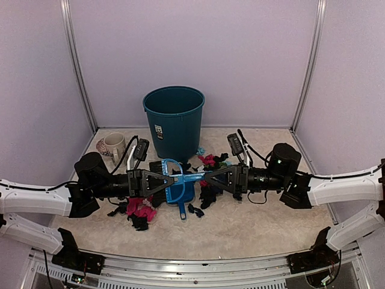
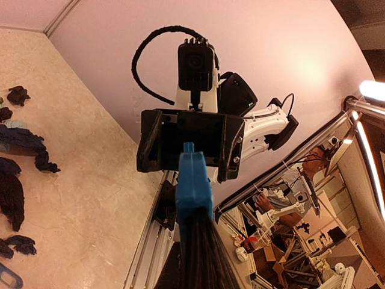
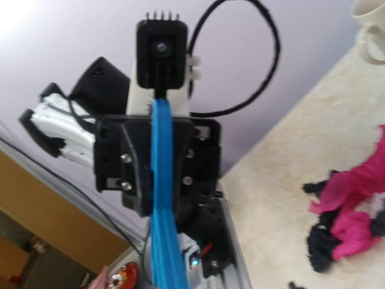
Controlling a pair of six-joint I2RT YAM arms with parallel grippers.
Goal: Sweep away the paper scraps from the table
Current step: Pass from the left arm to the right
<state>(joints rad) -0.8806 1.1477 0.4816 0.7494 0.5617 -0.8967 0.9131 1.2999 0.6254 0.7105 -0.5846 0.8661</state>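
A blue hand brush [image 1: 194, 177] with black bristles [image 2: 201, 253] hangs level between my two grippers above the table [image 1: 252, 223]. My left gripper [image 1: 171, 179] is shut on it. Its blue end [image 2: 192, 180] reaches in between the jaws of my right gripper [image 1: 209, 177]. That gripper's own fingers do not show in the right wrist view, where only the blue handle [image 3: 161, 198] runs up the middle. Paper scraps lie under and around the brush: pink [image 1: 142, 208], black [image 1: 210, 194], dark ones [image 2: 12, 195], and pink with black [image 3: 352, 217].
A blue dustpan [image 1: 178, 194] lies on the table below the brush. A teal bin [image 1: 174, 120] stands behind it against the back wall. A mug [image 1: 113, 144] sits at the back left. The metal front rail [image 1: 192, 265] runs along the near edge.
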